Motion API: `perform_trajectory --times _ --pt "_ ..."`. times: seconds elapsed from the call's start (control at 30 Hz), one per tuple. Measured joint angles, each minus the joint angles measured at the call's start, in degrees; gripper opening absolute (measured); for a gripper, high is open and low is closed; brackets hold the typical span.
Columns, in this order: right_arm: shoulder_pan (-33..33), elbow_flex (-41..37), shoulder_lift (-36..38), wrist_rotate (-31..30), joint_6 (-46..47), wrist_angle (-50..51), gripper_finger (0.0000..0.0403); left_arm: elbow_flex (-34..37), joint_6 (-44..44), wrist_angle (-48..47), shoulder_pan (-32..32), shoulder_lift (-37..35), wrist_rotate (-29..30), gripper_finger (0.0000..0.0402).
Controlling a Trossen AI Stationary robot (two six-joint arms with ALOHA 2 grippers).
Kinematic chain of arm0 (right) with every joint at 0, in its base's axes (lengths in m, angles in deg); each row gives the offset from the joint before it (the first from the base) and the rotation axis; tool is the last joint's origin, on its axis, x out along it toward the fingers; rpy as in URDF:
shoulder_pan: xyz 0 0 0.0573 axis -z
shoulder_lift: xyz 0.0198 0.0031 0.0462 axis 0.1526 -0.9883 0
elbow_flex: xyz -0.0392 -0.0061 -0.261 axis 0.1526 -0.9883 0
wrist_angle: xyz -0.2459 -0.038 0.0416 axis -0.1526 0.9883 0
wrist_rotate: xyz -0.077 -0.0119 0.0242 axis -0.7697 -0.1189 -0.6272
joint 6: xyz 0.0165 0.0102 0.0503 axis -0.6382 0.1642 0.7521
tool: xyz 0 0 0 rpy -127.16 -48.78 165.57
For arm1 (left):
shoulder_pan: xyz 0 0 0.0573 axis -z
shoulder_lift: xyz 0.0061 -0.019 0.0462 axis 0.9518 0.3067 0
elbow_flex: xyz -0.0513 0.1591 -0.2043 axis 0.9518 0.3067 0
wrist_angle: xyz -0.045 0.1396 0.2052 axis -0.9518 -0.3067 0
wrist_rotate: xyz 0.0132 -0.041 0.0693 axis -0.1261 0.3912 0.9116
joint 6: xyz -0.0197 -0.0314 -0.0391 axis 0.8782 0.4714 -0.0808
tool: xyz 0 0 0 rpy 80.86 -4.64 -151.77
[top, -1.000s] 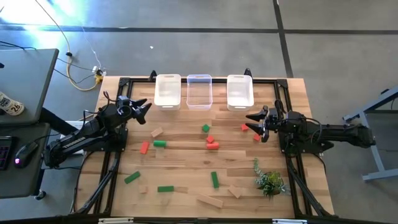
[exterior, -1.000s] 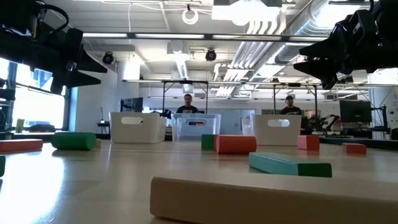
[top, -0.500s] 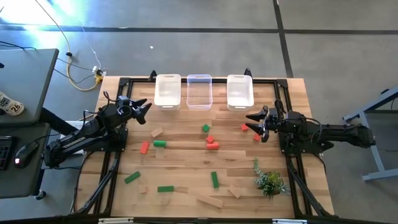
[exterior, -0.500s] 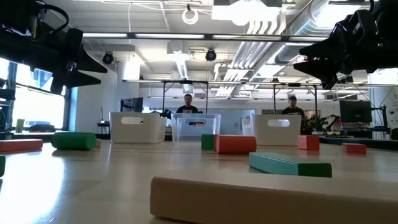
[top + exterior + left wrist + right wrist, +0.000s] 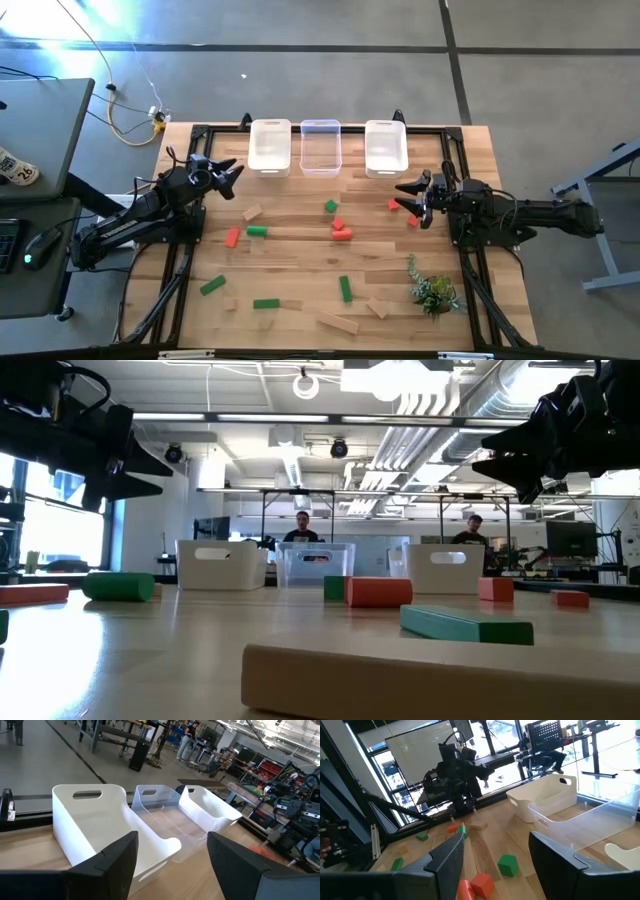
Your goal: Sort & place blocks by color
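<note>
- The left gripper (image 5: 232,169) hung over the left side of the light wooden slatted table (image 5: 300,262), just in front of the white plastic bin with a handle slot (image 5: 269,146); its jaws stood apart and held nothing.
- The right gripper (image 5: 408,192) hovered over the right side of the table, in front of the right-hand white plastic bin (image 5: 385,146), its two dark fingers (image 5: 445,862) spread and empty.
- A clear plastic rectangular bin (image 5: 321,146) stood between the two white ones along the far edge.
- None of the coloured wooden blocks touched either gripper.
- Nearest the right gripper lay a small red cube (image 5: 393,205), just beside its fingertips, and a second red cube (image 5: 412,221) a little nearer the front edge.
- Nearest the left gripper lay a plain tan wooden block (image 5: 252,212), with a red bar (image 5: 232,237) and a short green bar (image 5: 257,231) further toward the front.
- Mid-table sat a green cube (image 5: 330,206), a red cube (image 5: 338,224) and a red bar (image 5: 342,235).
- Toward the front edge lay three green bars (image 5: 345,288), (image 5: 212,286), (image 5: 266,303) and tan blocks (image 5: 337,322), (image 5: 377,308); another pale piece near the front left may have been a tan block, but it was hard to tell against the wood.
- A small green leafy plant sprig (image 5: 432,291) rested at the front right, well apart from both grippers.
</note>
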Motion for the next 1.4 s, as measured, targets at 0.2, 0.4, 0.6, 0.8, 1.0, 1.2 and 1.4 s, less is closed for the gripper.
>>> perform_trajectory --times 0.2,0.4,0.6,0.8,1.0,1.2,1.4 --pt "0.0 0.02 0.01 -0.01 0.0 0.0 0.021 -0.02 -3.12 4.05 0.01 -0.02 -0.06 0.0227" --pt "0.0 0.01 0.01 0.0 0.0 0.0 0.021 0.0 -5.01 4.95 0.01 0.0 -0.06 0.0227" --pt "-0.01 0.01 0.01 -0.01 0.0 0.01 0.021 0.0 -4.47 5.18 0.0 0.0 0.07 0.0227" --pt "0.0 0.0 0.01 0.01 0.0 -0.01 0.021 0.0 -4.48 5.11 0.0 0.0 0.09 0.0227" --pt "0.01 0.0 0.0 -0.01 0.0 -0.01 0.021 0.0 -3.18 5.53 -0.01 0.07 -0.16 0.0227" --pt "0.01 0.0 0.0 0.01 0.0 -0.01 0.021 -0.24 -2.89 11.19 0.02 0.07 -4.27 0.0227" --pt "0.01 0.02 0.0 0.01 0.0 -0.01 0.021 -4.75 -7.02 8.48 0.02 2.54 -8.39 0.0227"
